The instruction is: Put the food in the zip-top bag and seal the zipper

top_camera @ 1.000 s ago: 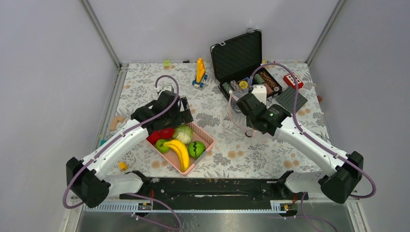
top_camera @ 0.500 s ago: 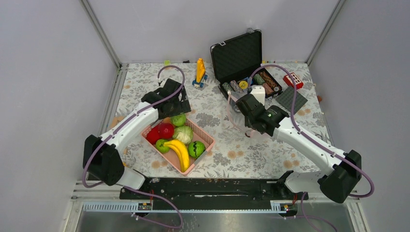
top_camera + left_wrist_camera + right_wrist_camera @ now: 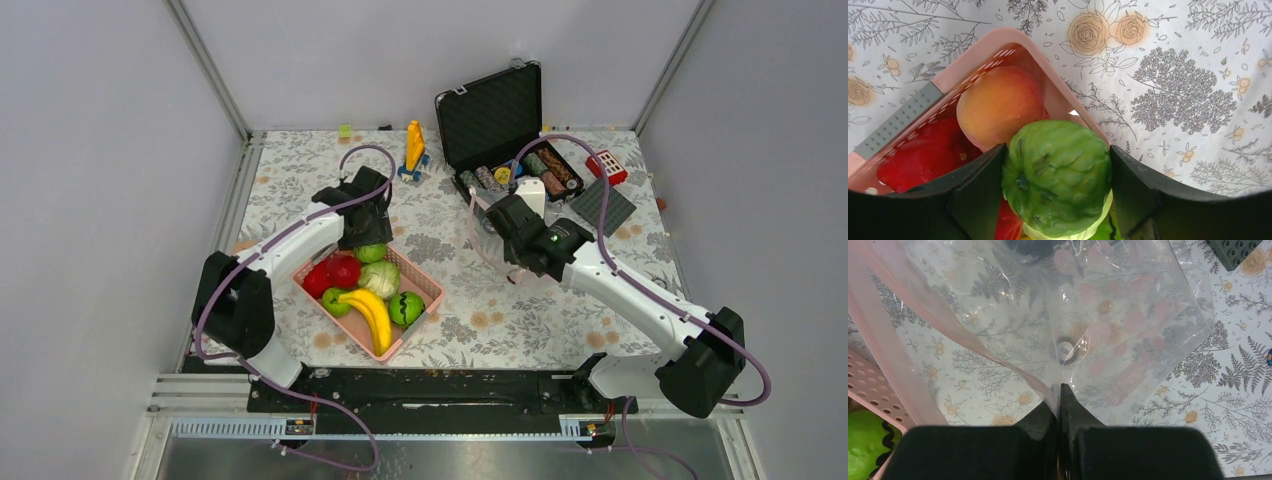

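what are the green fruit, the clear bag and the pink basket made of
The green fruit looks like hard moulded plastic, slightly glossy, with soft highlights and moulded ridges. The clear bag is thin transparent plastic film: it crinkles, glints, and the tablecloth shows through. The pink basket seems to be rigid plastic, satin finish, with slotted walls.

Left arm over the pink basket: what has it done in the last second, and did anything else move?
The left arm came down to the far corner of the pink basket. Its pincer now grips a green round fruit. The right pincer stayed shut on the zip-top bag, drifting only slightly. Basket, banana bunch and black case have not moved.
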